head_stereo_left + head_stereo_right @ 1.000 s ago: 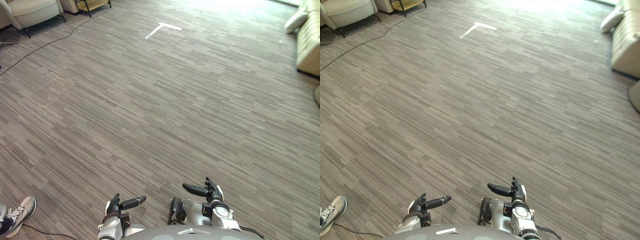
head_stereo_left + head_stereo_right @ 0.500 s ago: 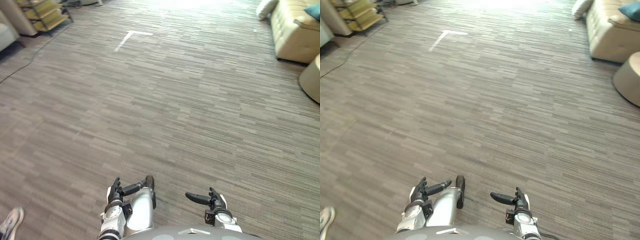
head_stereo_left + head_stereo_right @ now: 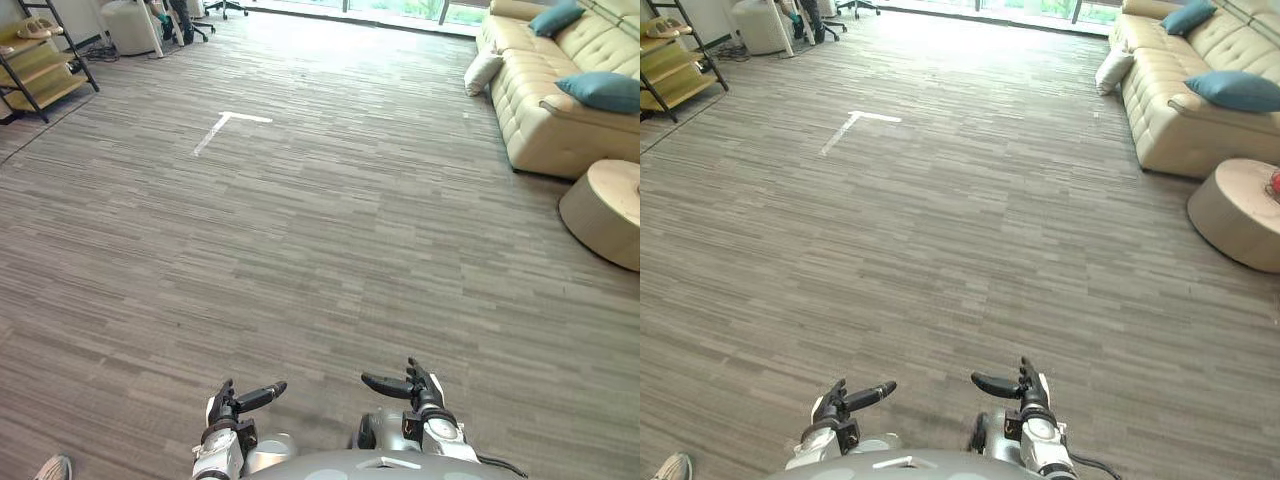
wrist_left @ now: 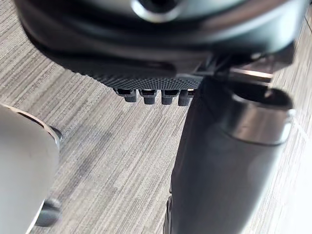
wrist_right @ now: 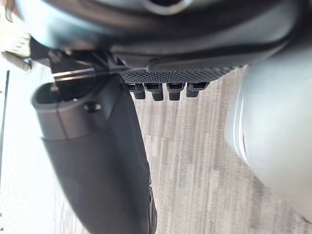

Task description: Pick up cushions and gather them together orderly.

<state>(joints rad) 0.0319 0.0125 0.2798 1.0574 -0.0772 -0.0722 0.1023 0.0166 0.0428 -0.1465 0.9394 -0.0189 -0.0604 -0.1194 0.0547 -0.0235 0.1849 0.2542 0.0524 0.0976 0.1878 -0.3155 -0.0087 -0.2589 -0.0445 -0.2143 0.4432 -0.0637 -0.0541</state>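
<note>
Cushions: a teal cushion (image 3: pixel 605 90) lies on the sofa (image 3: pixel 535 125), a second teal cushion (image 3: pixel 556 17) sits farther along the same sofa, and a pale cushion (image 3: pixel 483 72) leans against the sofa's front, apparently on the carpet. None is held.
What changed: over the last second the robot's head view has swung round. The sofa was only a sliver at the edge before and now shows a long stretch, with all three cushions. The cushions themselves have not moved.
Meaning for the task: I judge this to be the search-and-approach stage. The targets are found, but nothing is gathered yet.
Left hand: the left hand (image 3: pixel 243 399) is held low, well apart from the sofa, fingers stretched out and empty.
Right hand: the right hand (image 3: pixel 403 384) is level with it and just as far from the sofa, fingers likewise extended, holding nothing.
Next move: probably a walk towards the sofa, with the pale cushion the likeliest first pick.
Hazard: a round low table (image 3: pixel 605 212) stands just beside the sofa's near end and narrows the way in.
Farther off: a white floor mark (image 3: pixel 222 128) lies well away from the sofa.
</note>
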